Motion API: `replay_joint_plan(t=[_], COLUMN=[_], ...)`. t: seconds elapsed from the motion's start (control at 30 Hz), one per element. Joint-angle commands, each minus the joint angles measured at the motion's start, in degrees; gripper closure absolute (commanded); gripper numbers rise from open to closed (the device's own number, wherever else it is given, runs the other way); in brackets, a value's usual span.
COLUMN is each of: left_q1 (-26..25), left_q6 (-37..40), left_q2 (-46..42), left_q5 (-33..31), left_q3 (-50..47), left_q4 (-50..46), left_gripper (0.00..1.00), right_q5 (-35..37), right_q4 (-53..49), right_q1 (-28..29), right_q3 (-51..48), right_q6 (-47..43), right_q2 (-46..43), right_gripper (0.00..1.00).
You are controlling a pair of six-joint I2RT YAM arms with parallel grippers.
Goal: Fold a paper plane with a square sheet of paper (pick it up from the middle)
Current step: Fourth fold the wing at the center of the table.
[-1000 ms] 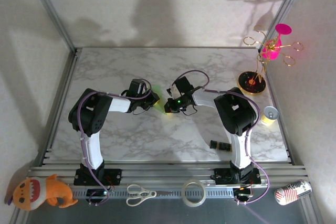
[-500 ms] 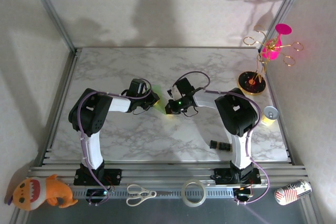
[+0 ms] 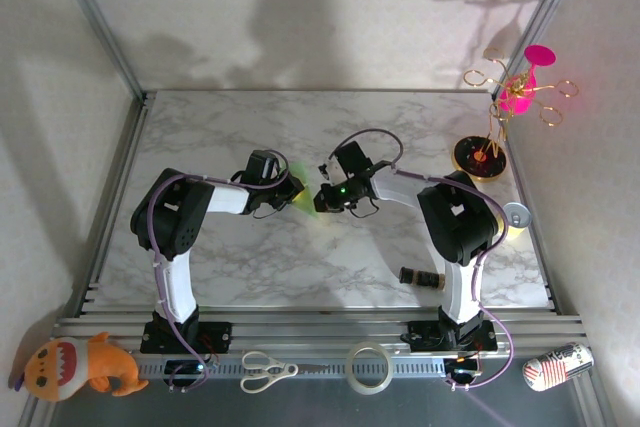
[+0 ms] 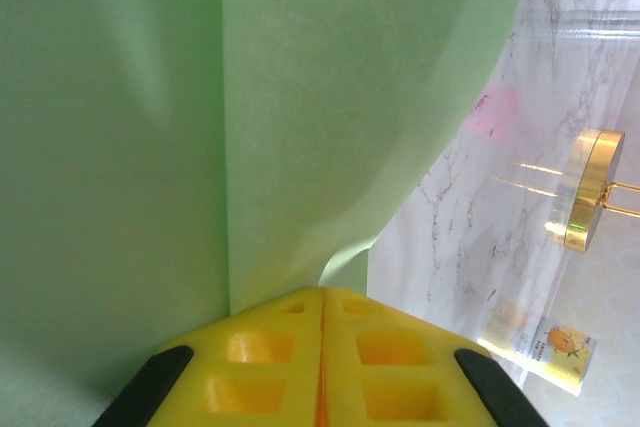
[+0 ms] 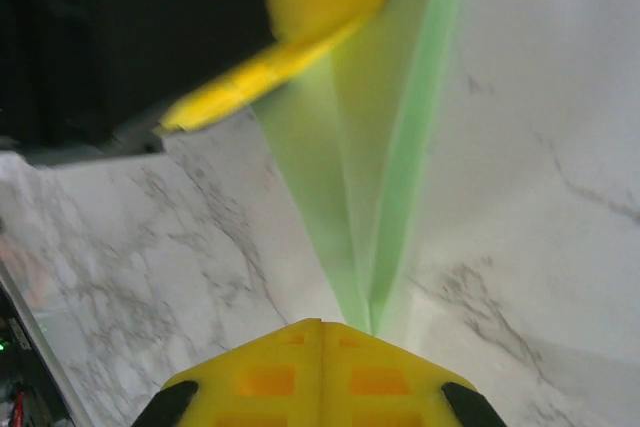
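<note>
The light green paper, folded into a narrow pointed paper plane [image 3: 304, 197], hangs just above the marble table [image 3: 250, 127] between both grippers. My left gripper [image 3: 287, 192] is shut on one end; in the left wrist view its yellow fingers [image 4: 270, 352] meet on the creased green sheet [image 4: 330, 97]. My right gripper [image 3: 321, 197] is shut on nothing, just by the pointed end, where the paper [image 5: 385, 177] tapers toward its closed gripper [image 5: 322, 324]. The left gripper's yellow finger [image 5: 300, 7] appears at the top of the right wrist view.
A gold stand [image 3: 480, 155] with a pink ornament stands at the right edge, with a drink can [image 3: 514, 215] beside it. A small dark object [image 3: 420, 276] lies near the right arm's base. Scissors [image 3: 268, 370], a tape roll [image 3: 369, 367] and a plush toy [image 3: 80, 365] rest on the front rail.
The right arm's elbow has swung slightly to the right and its gripper has risen a little. The left arm has held still. Only the left gripper keeps hold of the paper.
</note>
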Motion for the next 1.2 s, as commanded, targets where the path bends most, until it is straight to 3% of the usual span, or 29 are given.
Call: replay_joint_plan(t=[0.0,0.5,0.77,1.17], left_q1=[-0.5,-0.6,-0.6,0.1], left_q6=[2.2,2.7,6.7,12.0], left_q2=[5.2,3.3,-1.1,-0.5], left_q5=[-6.6,-4.6,0.4,0.7], left_q3=[-1.7,-0.6,2.6,3.4], left_q4=[-10.7,-10.4,-7.9,-8.6], left_gripper=[0.92,0.91,0.84,0.83], right_q5=[-0.3,4.6,3.8,1.7], right_q4=[0.9,-1.8,-1.5,-0.8], right_q1=[0.9,1.5,1.3,1.1], right_q3=[2.9,5.1,-1.8,-11.1], right_q6=[1.0,0.5,0.5,0.7], right_q2=[2.7,8.3,5.8,-0.3], right_gripper=[0.95,0.96,0.96,0.96])
